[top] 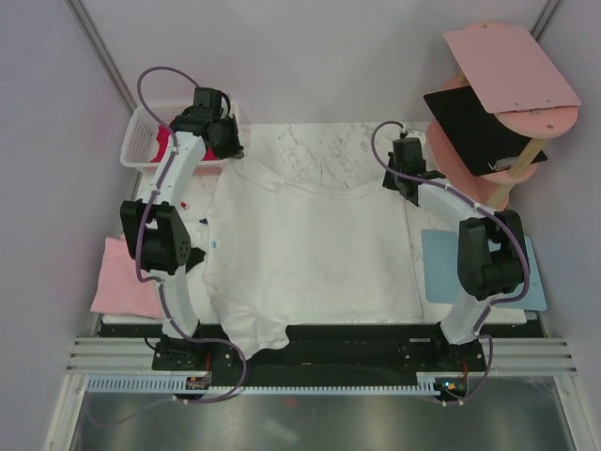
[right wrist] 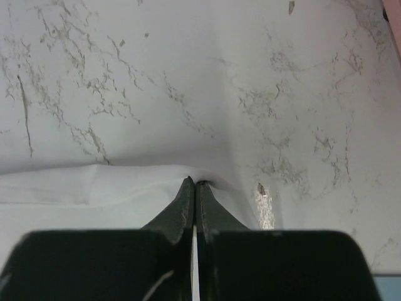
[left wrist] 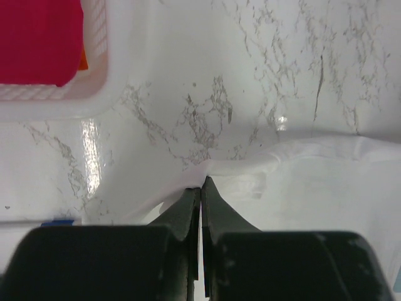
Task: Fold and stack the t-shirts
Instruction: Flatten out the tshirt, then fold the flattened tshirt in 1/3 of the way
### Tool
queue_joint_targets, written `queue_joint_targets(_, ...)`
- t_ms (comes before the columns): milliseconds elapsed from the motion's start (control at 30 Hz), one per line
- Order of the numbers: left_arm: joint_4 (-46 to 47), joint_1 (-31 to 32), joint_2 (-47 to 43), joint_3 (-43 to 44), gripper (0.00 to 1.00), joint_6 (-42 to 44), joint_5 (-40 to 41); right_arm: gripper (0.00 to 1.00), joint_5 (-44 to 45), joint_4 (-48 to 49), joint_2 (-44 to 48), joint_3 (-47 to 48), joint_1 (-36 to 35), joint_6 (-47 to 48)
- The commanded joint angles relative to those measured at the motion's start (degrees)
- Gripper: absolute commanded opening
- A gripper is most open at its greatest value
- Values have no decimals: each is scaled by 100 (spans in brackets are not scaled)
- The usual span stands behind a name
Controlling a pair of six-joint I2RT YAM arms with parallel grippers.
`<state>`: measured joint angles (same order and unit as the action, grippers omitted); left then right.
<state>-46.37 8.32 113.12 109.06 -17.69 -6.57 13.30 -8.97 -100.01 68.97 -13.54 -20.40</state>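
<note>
White t-shirt (top: 310,254) — soft matt cloth; table (top: 329,143) glossy marble-look (veined); basket (top: 134,141) plastic.

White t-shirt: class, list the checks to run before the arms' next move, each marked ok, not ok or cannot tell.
1. Left claw shut on white t-shirt far edge: ok.
2. Right claw shut on the same edge: ok.
3. Shirt lying flat: not ok, near hem rumpled.
4. Both cloth layers pinched: cannot tell.
5. White basket apart from left claw: ok.
</note>
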Motion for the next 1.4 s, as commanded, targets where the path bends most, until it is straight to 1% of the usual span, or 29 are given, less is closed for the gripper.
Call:
queue_joint_targets(0, -3, -14, 184, 643, 2, 55, 103, 0, -222, 344, -45, 512, 132, -60)
queue_joint_targets(67, -21, -14, 44, 573, 2, 47, 138, 0, -231, 352, 69, 469, 185, -51)
queue_joint_targets(167, -21, -14, -298, 187, 2, 3, 77, 0, -336, 291, 209, 345, 229, -60)
queue_joint_targets(367, -12, -14, -1036, -1138, 2, -24, 278, 0, -389, -8, 482, -111, 229, -148)
queue_joint_targets(467, -21, -23, -1230, -1509, 2, 11, 507, 0, -390, -139, 614, -322, 255, -113)
queue_joint_targets(667, -109, -23, -1582, -1800, 2, 64, 551, 0, -302, -683, 904, -262, 317, -43)
queue_joint_targets(867, -451, -23, -1714, -1879, 2, 187, 639, 0, -345, -1159, 983, -208, 352, 19)
queue_joint_targets(1100, -829, -23, -1697, -2063, 2, 319, 569, 0, -390, -1370, 895, -463, 343, 19)
queue_joint_targets(1367, -1110, -23, -1978, -2599, 2, 372, 437, 0, -460, -1599, 728, -595, 352, 45)
